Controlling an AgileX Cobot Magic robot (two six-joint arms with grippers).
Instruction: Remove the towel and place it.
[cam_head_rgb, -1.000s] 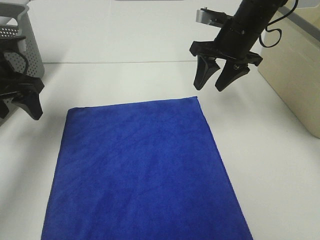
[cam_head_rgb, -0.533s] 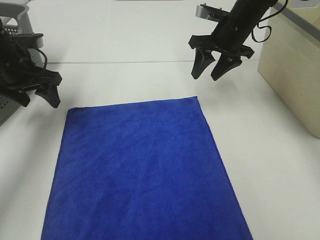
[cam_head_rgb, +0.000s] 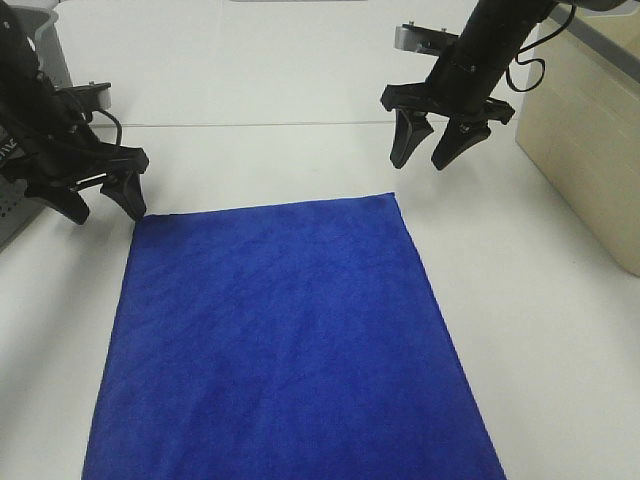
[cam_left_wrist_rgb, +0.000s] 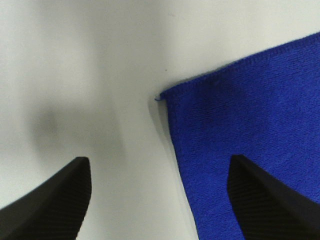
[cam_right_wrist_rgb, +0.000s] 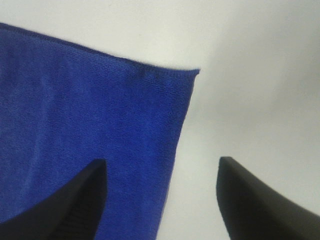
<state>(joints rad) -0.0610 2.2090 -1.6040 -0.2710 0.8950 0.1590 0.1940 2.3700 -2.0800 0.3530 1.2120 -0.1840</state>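
Exterior high shows the towel (cam_head_rgb: 290, 340) spread flat on the table (cam_head_rgb: 540, 300), nothing holding it. Left gripper (cam_head_rgb: 105, 208) and right gripper (cam_head_rgb: 418, 160) hover by its two far corners, both wide open and empty. Looks like the pre-grab step. Next up: drop down, pinch each corner cleanly. No readable labels anywhere.

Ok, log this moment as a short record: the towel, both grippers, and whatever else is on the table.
towel: blue, spread flat on the white table
left gripper: open, at the towel's far left corner; in its wrist view the corner sits between the two fingers
right gripper: open, above and slightly beyond the towel's far right corner
grip: neither gripper holds the towel
other: beige box at the table's right side
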